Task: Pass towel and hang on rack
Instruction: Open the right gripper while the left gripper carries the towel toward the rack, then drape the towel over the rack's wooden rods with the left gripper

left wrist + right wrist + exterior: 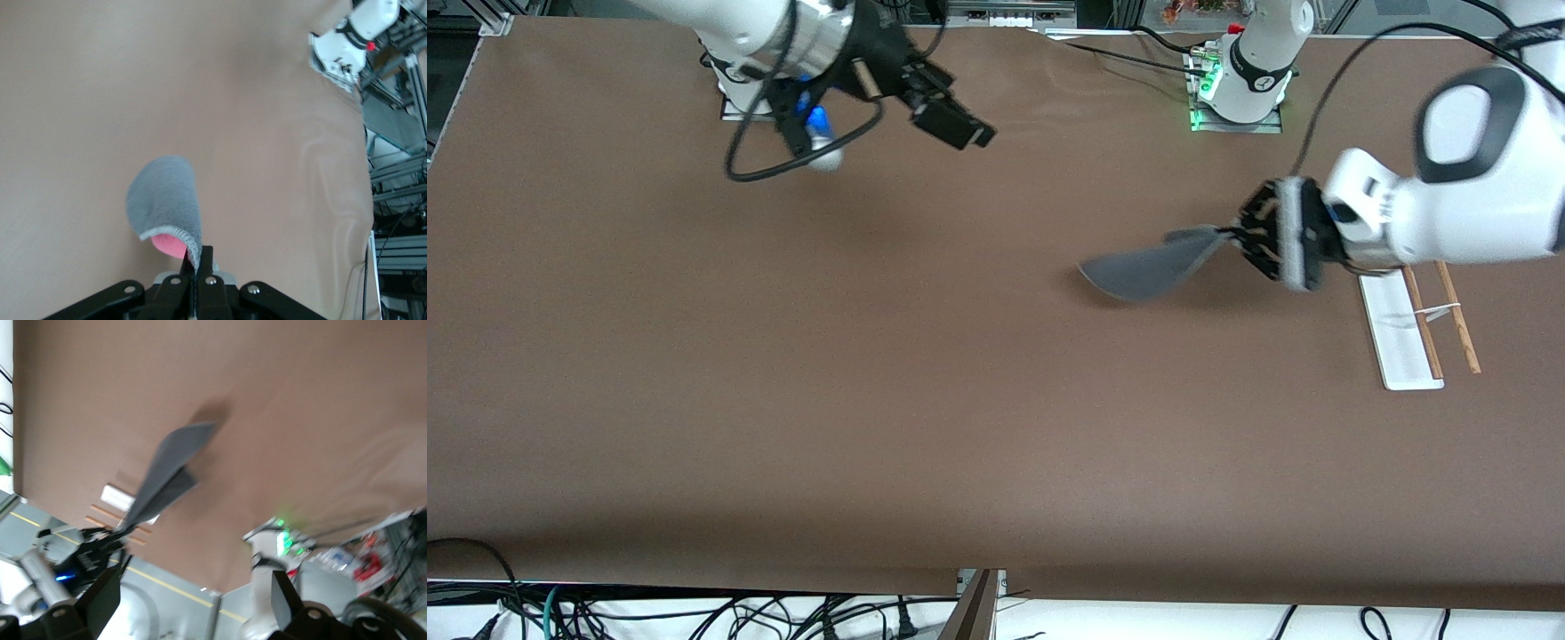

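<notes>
My left gripper is shut on one edge of the towel and holds it in the air over the table beside the rack. The towel's dark grey face shows in the front view. In the left wrist view the towel hangs from my shut gripper with its pink face showing underneath. The rack has a white base and two brown rods and stands at the left arm's end of the table. My right gripper is open and empty, up over the table near its own base. The right wrist view shows the towel and the rack from afar.
The brown table top spreads wide between the arms. The left arm's base and the right arm's base stand along one table edge. Cables lie past the edge nearest the front camera.
</notes>
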